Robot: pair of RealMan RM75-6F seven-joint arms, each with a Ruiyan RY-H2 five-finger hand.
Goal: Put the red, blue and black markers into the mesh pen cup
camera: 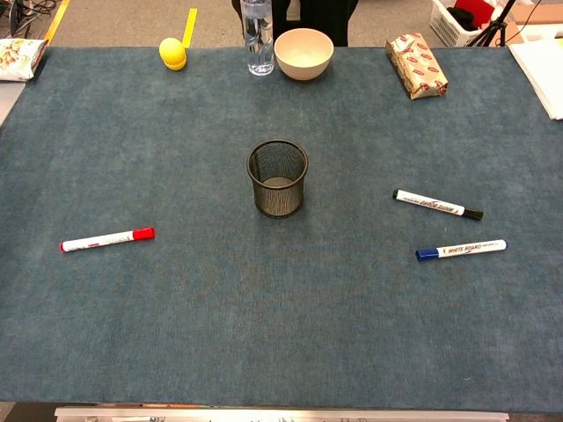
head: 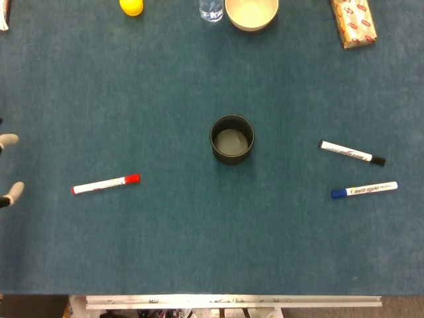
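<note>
Markers lie flat on our desk (camera: pixel 281 334), and none of them is in the mesh pen cup (camera: pixel 278 178) yet. We see the cup standing upright near the middle of the desk, and it looks like nothing is inside it. Our red marker (camera: pixel 106 238) is by itself on the left side, well apart from the cup, with its red cap pointing toward the cup. Our black marker (camera: pixel 437 205) is on the right side, with its black cap pointing toward the right edge. Our blue marker (camera: pixel 460 250) lies just below it, a bit nearer to the front edge, and its blue cap points toward the cup. The two do not touch. At the left edge of the head view we can see just the tips of our left hand (head: pixel 8 169); two pale fingertips (head: pixel 9 140) are apart from each other and hold nothing, so they look wide. They are near the red marker but not touching it. We cannot see our right hand in either view. Along the back edge sit a yellow toy (camera: pixel 172 53), a water bottle (camera: pixel 257 33), a cream bowl (camera: pixel 303 53) and a wrapped snack pack (camera: pixel 417 65). A small bag (camera: pixel 19 58) is at the back left corner
</note>
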